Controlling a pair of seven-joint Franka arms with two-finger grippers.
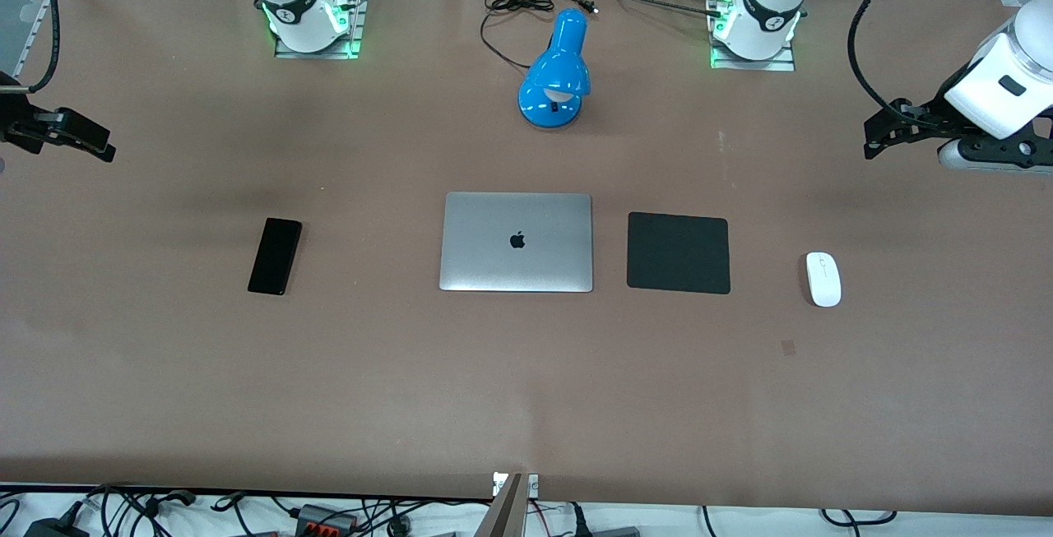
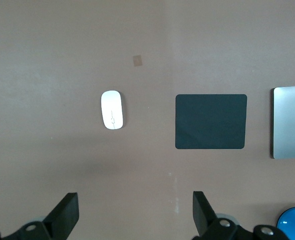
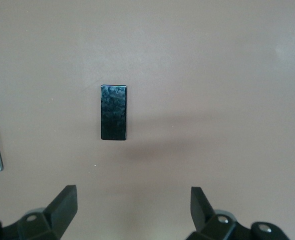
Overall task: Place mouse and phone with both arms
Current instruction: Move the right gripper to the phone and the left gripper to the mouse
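The white mouse [image 1: 823, 279] lies on the brown table toward the left arm's end, beside the black mouse pad [image 1: 679, 252]; it also shows in the left wrist view [image 2: 112, 109]. The black phone [image 1: 275, 256] lies toward the right arm's end, beside the laptop; it also shows in the right wrist view [image 3: 113, 112]. My left gripper [image 1: 879, 141] hangs open and empty in the air above the table's end near the mouse [image 2: 135, 216]. My right gripper [image 1: 99, 145] hangs open and empty above the table's other end [image 3: 133, 212].
A closed silver laptop [image 1: 517, 242] lies at the table's middle between phone and mouse pad. A blue desk lamp [image 1: 558, 72] with a black cord [image 1: 514, 6] stands farther from the front camera than the laptop. The arm bases [image 1: 313, 6] [image 1: 753, 23] stand along the table's back edge.
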